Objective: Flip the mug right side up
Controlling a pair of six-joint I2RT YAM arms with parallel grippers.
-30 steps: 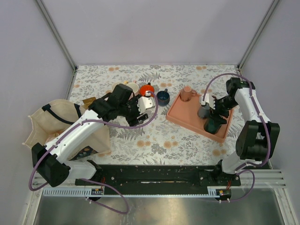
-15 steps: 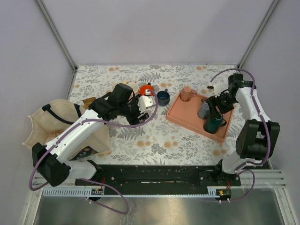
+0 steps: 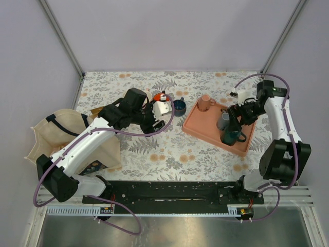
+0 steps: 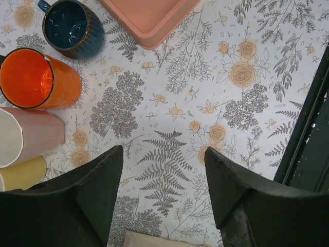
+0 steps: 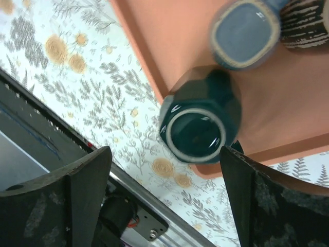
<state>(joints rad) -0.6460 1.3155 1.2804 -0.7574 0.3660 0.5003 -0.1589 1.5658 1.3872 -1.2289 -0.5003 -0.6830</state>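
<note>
Jaws of the right gripper point(image 5: 165, 152) are spread wide and grip nothing. In the right wrist view the dark teal mug point(image 5: 203, 110) sits between the two fingers, with a plain gap on one side. On the other side the finger is close, and contact cannot be ruled out there. Jaws of the left gripper point(image 4: 164, 152) are also parted and empty. They hang over the bare floral tablecloth point(image 4: 241, 77), near the orange mug point(image 4: 36, 80) and the blue mug point(image 4: 72, 25), and touch neither. The task's mug stands on the salmon tray point(image 3: 205, 125) at its near edge, just beside a grey mug point(image 5: 245, 33). A pale ring around a dark, glossy hollow faces the wrist camera, which I judge to be the foot and not the mouth. On that reading the mug is resting on its rim, opening downward. The overhead view agrees as far as it goes, showing the mug standing rather than lying, but it is too small there to confirm the rim. Assessment: the turning itself is still to be done and the mug appears set down free of the grip. What remains, in my judgement, is for the right arm to grasp the mug and turn it over. A look at the mug with the fingers out of the way should then confirm it.
</note>
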